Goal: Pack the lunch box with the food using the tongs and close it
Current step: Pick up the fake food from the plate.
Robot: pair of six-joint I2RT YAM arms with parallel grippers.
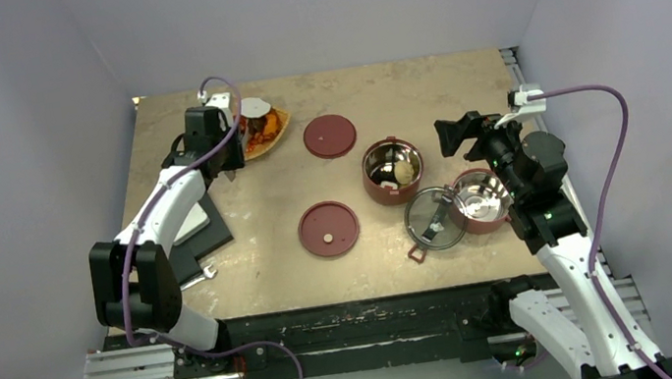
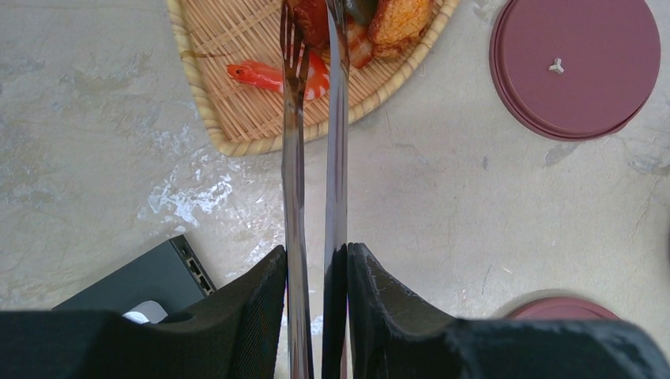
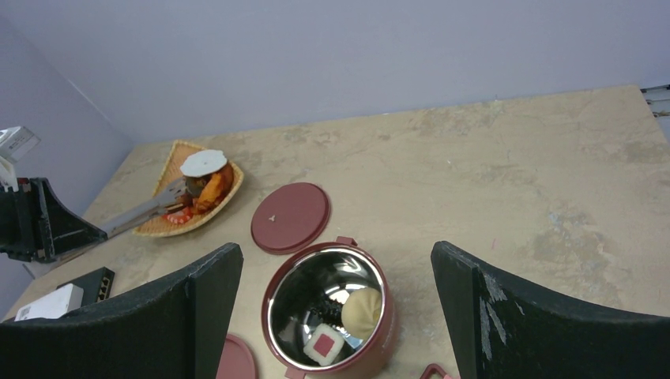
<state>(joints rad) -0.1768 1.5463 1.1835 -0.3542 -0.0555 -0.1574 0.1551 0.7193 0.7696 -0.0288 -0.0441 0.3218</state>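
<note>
Tongs [image 2: 337,158] in narrow grip of left gripper [image 2: 316,260], tips among tray [image 2: 229,47] food [image 2: 399,20], lid [image 2: 577,67] alongside (right gripper [image 3: 336,253] wide)

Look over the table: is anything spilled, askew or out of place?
Nothing is spilled. Only the clear lid looks askew: it seems to lean on the rim of the nearer bowl rather than lying flat.

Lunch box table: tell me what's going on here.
The left claw grips the tongs, whose tips are in among the food on the woven tray. The right claw hangs open above one lunch box bowl, which already holds a couple of pieces. The other bowl sits empty beside the clear lid, and two red disc lids lie on the table. Nothing is closed yet.
</note>
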